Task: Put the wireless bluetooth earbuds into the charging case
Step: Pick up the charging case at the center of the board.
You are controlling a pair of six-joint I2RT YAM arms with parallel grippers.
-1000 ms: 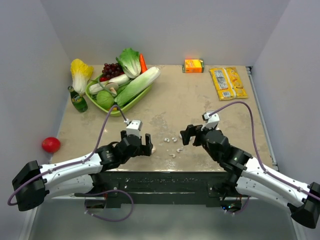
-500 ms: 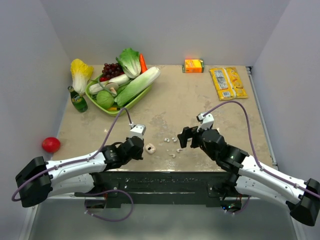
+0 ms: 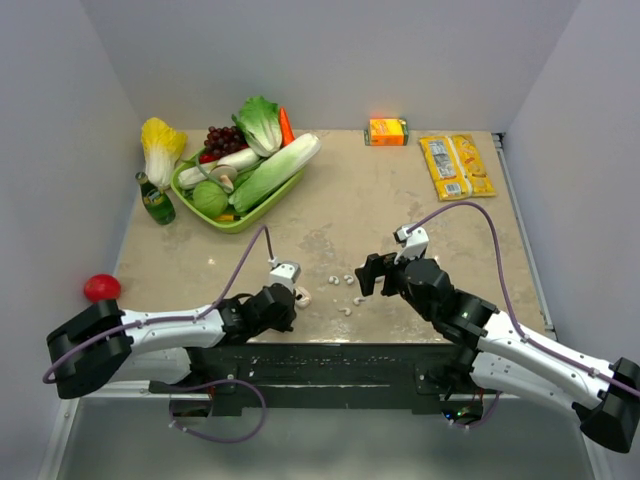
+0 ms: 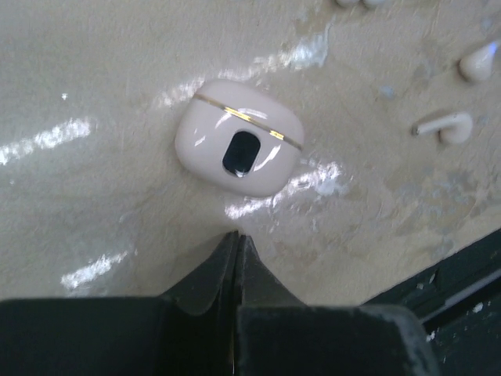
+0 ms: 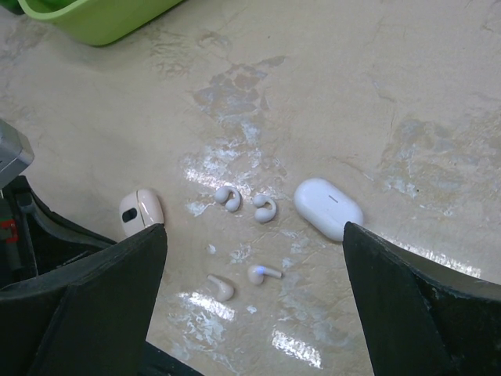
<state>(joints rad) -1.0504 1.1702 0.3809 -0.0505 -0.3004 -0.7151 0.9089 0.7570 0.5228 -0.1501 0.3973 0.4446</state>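
The charging case (image 4: 239,149), a cream pebble with a gold seam and a dark oval, lies on its side and closed on the table, also the charging case (image 3: 301,296) (image 5: 141,210). My left gripper (image 4: 237,235) (image 3: 290,303) is shut and empty, its tips just short of the case. Two stemmed white earbuds (image 5: 221,287) (image 5: 262,272) lie near the front edge, also earbuds (image 4: 446,125) (image 3: 344,311). My right gripper (image 5: 254,227) (image 3: 372,280) hangs open above them, holding nothing.
Two C-shaped ear clips (image 5: 228,197) (image 5: 264,207) and a white oval case (image 5: 327,207) lie beside the earbuds. A green tray (image 3: 245,217) of vegetables, a bottle (image 3: 155,200), an orange carton (image 3: 388,131), a yellow packet (image 3: 456,165) and a red ball (image 3: 101,288) are farther off.
The left gripper went from open around the case to shut, and drew back, leaving the case on the table. The right gripper edged slightly left, still open.
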